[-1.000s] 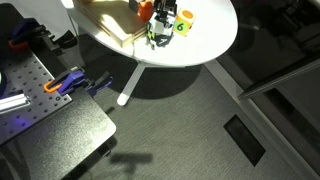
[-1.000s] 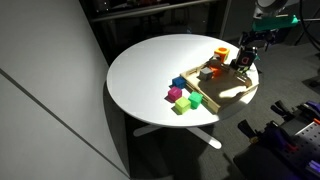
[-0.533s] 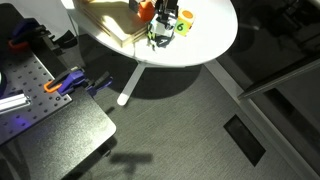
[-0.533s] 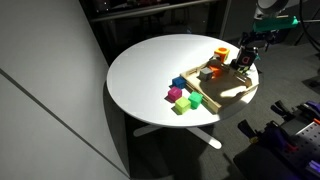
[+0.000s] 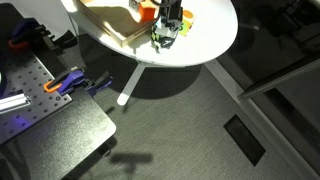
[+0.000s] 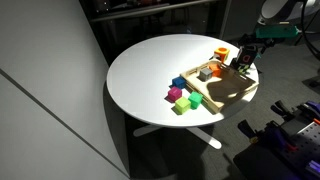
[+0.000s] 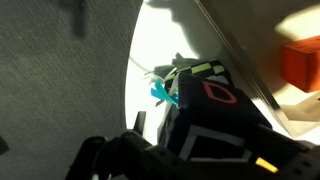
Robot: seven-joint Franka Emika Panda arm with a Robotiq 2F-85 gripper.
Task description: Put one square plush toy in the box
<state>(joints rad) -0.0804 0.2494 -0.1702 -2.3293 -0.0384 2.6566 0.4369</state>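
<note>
- The plush toy point(image 7: 205, 95) sits slightly higher and further sideways than a moment ago, near the edge of the desk point(image 6: 150, 70); I judge the pickup done, with only the carry to the box point(image 6: 232, 92) left.
- The fingers point(image 5: 169, 24) seem closed around it from above; the box lies just beside.

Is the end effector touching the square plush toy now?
Cannot tell. In an exterior view the end effector overlaps the square plush toy; contact or gap is too small to see.
</note>
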